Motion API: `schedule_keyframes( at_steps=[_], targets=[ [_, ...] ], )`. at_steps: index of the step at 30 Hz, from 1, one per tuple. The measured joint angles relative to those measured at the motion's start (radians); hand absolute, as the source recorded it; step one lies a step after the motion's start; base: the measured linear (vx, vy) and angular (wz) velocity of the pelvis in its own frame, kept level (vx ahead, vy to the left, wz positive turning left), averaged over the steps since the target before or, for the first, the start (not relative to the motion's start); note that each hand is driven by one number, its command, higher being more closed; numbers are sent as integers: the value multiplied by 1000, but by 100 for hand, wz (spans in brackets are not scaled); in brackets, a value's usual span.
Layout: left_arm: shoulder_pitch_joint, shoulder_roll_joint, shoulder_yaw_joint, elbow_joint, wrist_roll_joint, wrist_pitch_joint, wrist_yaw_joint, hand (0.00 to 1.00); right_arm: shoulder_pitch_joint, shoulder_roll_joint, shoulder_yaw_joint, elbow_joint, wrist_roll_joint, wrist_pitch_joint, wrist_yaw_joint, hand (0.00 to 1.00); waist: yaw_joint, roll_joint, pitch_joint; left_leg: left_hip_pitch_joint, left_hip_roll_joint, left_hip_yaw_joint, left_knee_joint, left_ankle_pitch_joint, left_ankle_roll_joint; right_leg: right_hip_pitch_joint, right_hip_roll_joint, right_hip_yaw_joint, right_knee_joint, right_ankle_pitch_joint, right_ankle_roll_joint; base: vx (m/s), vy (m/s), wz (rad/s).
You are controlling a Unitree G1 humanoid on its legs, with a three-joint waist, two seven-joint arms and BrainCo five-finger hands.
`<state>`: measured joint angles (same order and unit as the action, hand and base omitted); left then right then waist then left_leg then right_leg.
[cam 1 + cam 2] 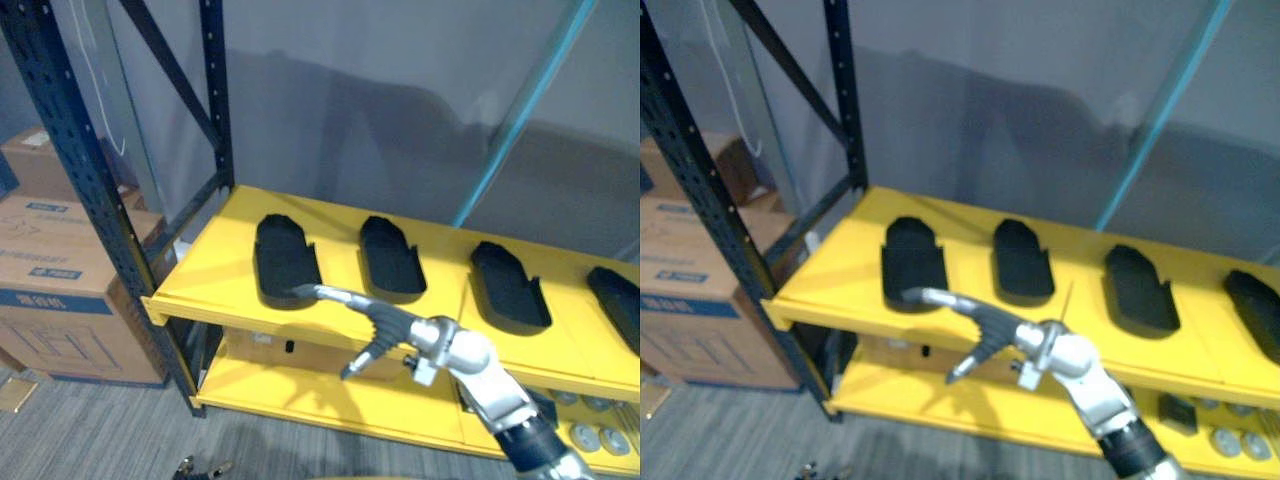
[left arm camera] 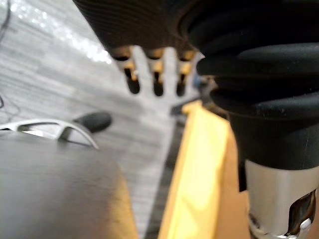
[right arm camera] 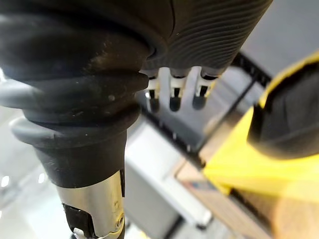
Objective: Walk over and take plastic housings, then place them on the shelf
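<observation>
Four black plastic housings [image 1: 392, 258] sit in a row, spaced apart, on the upper yellow shelf [image 1: 200, 285]. Right hand [image 1: 390, 328] is out in front of the shelf edge with its fingers spread and loose, holding nothing; one fingertip is at the near end of the leftmost housing [image 1: 285, 258], can't tell if it touches. Left hand [image 2: 158, 85] hangs over the grey floor [image 2: 45, 69] with fingers straight and empty, and cardboard boxes [image 1: 55, 300] stand left of the rack.

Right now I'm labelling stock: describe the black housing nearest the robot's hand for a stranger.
The dark blue rack holds a yellow upper shelf with four black oblong plastic housings in a row. Yours is the leftmost, nearest the rack's upright.
</observation>
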<state>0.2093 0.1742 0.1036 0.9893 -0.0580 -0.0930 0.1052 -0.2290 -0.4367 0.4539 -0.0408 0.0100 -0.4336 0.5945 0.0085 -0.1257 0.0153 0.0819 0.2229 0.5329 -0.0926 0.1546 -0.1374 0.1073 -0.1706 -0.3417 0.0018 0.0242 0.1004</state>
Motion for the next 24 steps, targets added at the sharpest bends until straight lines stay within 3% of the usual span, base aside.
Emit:
schedule_keyframes(
  at_steps=[7,11,14,18,22,24],
  targets=[
    [-3,-14,2,0,39,18,-1,0,-107,85,117,231,-149,3,-50,0,35,26,24,-13,-4,-32,0,0,3,15,1,-34,0,-5,3,32,4,12],
    [-1,-22,3,1,58,25,-1,0,-131,133,119,338,-193,7,-79,0,44,39,44,-14,-13,-59,0,-4,7,36,-4,-65,-3,-22,19,11,6,27],
    [7,-28,11,-8,65,31,0,0,-149,159,119,388,-242,9,-106,0,70,40,70,-14,-17,-62,0,-6,10,46,-5,-71,-13,-23,22,51,12,6],
    [7,-30,12,-25,65,32,-1,0,-204,177,119,493,-321,20,-178,0,85,42,97,-15,-37,-74,0,-11,16,57,-21,-85,-11,-22,27,70,23,9],
    [6,-35,12,-34,63,32,-1,0,-241,188,113,527,-340,28,-209,0,88,45,106,-13,-52,-90,0,-11,17,73,-33,-105,-12,-20,36,105,24,14],
    [-1,-41,10,-47,63,33,-1,0,-278,199,94,548,-359,48,-230,0,88,59,124,-13,-58,-104,0,-11,17,85,-37,-121,-13,-23,40,73,-4,15]
  ],
)
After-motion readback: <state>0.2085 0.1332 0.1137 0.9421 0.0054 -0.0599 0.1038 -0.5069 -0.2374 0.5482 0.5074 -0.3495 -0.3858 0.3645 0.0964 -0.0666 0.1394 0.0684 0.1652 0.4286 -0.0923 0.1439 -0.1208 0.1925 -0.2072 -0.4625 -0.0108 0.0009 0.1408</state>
